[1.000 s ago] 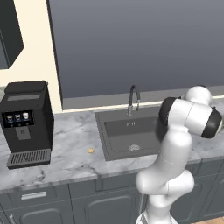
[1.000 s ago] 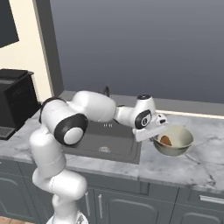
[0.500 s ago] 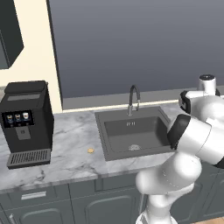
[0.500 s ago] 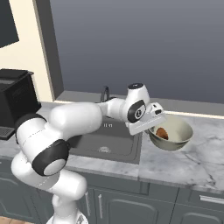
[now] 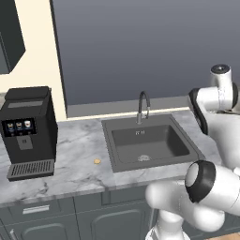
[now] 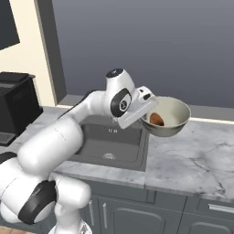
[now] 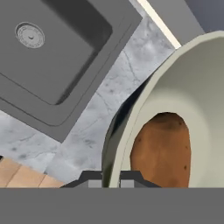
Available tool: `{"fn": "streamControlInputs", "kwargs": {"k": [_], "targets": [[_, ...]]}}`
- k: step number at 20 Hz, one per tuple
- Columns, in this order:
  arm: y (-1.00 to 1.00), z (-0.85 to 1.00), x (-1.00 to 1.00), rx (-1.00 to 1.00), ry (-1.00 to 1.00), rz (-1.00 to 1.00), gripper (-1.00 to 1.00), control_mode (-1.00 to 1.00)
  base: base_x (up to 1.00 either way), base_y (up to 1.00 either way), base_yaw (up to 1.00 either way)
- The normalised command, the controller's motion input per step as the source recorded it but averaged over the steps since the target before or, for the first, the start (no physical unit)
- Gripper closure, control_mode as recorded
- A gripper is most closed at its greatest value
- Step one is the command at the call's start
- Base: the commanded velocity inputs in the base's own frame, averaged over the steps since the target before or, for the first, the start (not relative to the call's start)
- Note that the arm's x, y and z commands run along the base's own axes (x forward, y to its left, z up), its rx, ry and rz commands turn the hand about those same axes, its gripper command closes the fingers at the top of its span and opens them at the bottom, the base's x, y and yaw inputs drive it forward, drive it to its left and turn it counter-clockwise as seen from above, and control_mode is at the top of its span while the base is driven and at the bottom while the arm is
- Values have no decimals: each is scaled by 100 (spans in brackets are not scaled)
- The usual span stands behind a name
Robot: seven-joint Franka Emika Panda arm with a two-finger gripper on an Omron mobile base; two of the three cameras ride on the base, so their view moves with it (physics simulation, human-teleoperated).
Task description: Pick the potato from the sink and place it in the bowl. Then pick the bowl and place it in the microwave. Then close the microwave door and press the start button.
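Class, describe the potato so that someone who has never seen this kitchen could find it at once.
Start at the dark sink in the marble counter. Just to its right, above the counter, the gripper holds a cream bowl by its rim. The potato is the orange-brown oval lump lying inside that bowl, the only thing in it.

There is one wide round cream-white bowl (image 6: pixel 170 118), and in it lies one oval orange-brown potato (image 6: pixel 156 119). One dark grey rectangular sink (image 5: pixel 151 144) is set in the one grey-veined marble counter (image 5: pixel 75 161); it has one round metal drain (image 5: pixel 143 158) and one curved grey faucet (image 5: pixel 143 106). One black coffee machine (image 5: pixel 28 131) stands on the counter, and one tiny pale-yellow bit (image 5: pixel 97 161) lies on the marble. One large dark grey wall panel (image 5: pixel 136 47) spans the back. The grey cabinet fronts below cannot be counted for certain.
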Motion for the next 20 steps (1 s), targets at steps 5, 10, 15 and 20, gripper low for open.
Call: {"fn": "streamControlInputs", "kwargs": {"k": [5, 10, 15, 20], "targets": [[52, 100, -17, 0, -1, 26, 100, -100, 0, 0, 0], [68, 100, -23, 0, 0, 27, 100, -100, 0, 0, 0], [53, 94, -15, -3, 0, 17, 100, -100, 0, 0, 0], [34, 20, -20, -11, -10, 18, 100, -100, 0, 0, 0]]}}
